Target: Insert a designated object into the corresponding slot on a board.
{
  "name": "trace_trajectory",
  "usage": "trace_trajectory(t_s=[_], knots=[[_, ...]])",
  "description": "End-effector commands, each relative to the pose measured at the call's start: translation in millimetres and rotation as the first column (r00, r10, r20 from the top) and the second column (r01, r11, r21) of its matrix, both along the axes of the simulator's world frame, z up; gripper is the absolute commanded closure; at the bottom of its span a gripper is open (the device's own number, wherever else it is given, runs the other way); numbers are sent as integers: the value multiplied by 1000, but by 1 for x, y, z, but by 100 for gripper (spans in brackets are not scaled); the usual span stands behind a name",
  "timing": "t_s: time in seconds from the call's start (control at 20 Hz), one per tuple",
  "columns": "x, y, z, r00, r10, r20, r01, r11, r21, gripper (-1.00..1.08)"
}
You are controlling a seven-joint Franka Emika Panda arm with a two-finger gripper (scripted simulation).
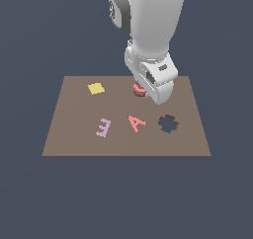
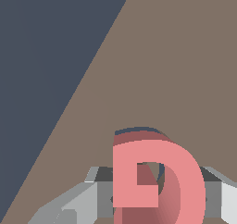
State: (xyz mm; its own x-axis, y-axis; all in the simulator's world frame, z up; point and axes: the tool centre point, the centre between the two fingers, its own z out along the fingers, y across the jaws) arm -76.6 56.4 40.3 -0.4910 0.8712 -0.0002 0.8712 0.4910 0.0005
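Between the gripper's (image 2: 152,190) closed fingers, the wrist view reveals the G block (image 2: 157,181).

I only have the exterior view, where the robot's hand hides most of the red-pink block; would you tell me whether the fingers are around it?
Observer: Yes. In the wrist view the G block sits between the two grey fingers, which look flush against its sides.
Operator: Thank you. Does any of the slot show near it?
Observer: Only a thin dark sliver of the slot shows along one edge of the block; the block covers the rest.
Operator: And is it well inside the board?
Observer: Yes. Bare brown board lies all around it, and the board's edge runs well off to one side.
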Motion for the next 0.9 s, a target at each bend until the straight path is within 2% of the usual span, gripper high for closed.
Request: trace_trajectory(t_s=[0.0, 0.35, 0.4, 0.85], knots=[[0, 0, 0, 1000, 0, 0, 0, 1000, 0, 108], [0, 0, -10, 1000, -2, 1, 2, 1000, -1, 108], [0, 0, -10, 1000, -2, 1, 2, 1000, -1, -92], [0, 0, -10, 1000, -2, 1, 2, 1000, -1, -92]])
